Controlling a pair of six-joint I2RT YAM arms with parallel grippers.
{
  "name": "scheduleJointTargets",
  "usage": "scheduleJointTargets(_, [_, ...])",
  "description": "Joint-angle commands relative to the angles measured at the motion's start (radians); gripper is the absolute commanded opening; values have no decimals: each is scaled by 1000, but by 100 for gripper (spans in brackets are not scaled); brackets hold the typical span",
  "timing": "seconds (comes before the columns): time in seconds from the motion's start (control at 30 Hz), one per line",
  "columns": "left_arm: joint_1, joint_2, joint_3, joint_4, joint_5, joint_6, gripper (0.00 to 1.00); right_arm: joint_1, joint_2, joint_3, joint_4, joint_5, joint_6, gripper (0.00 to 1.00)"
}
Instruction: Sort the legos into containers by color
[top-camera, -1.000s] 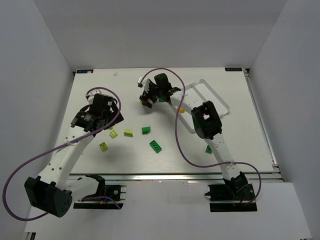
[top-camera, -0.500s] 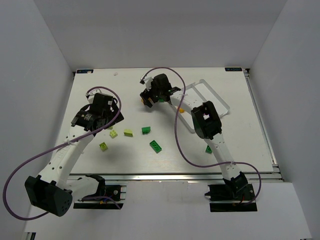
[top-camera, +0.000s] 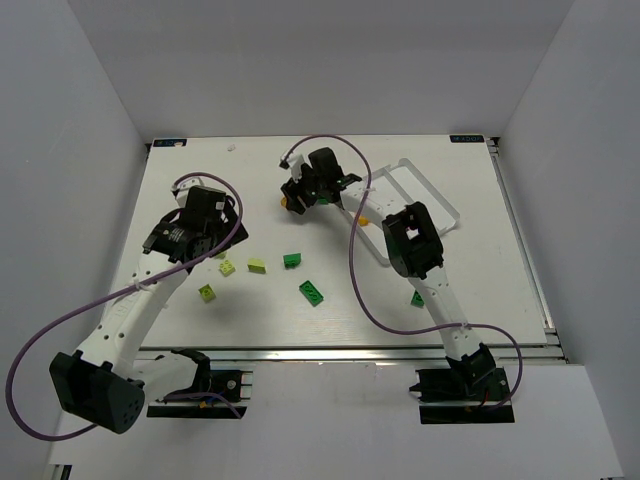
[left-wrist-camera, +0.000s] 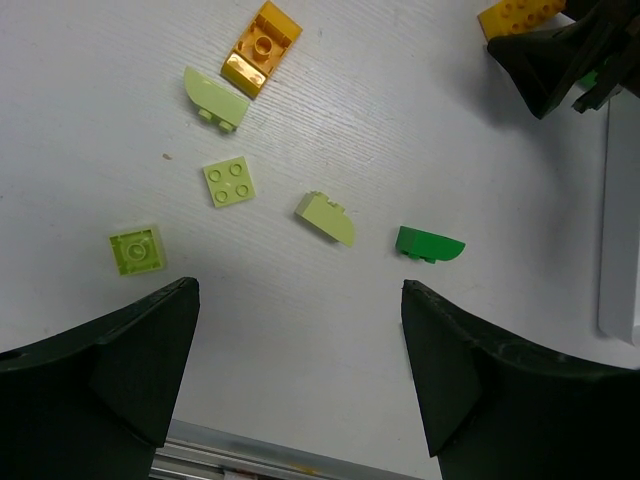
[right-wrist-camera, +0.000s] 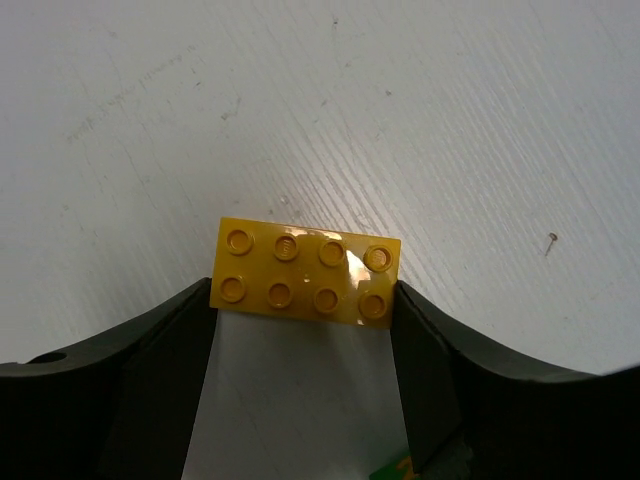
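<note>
Overhead view, two close wrist views

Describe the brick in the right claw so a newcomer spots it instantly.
Find the white tray on the table's right; the right claw sits just left of it. Between its fingers is an orange brick with two rows of four studs, while another orange piece lies underside up, showing one hollow tube.

Plain grey walls (top-camera: 330, 60) enclose a white table (top-camera: 200, 320) under even light.
</note>
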Motion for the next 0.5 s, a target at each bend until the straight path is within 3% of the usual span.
scheduleJointTargets(0.0, [-2,-13,-19,30,-10,14,92,-17,-94,-63,54,-111,38,32])
scheduleJointTargets(0.23, [-2,159,21,112,-57,173,94,-88,-357,-293,51,-297,24,27])
scheduleJointTargets(0.47, [44,322,53,200,-56,267,95,-149,-577,-440,-69,-302,-66,27])
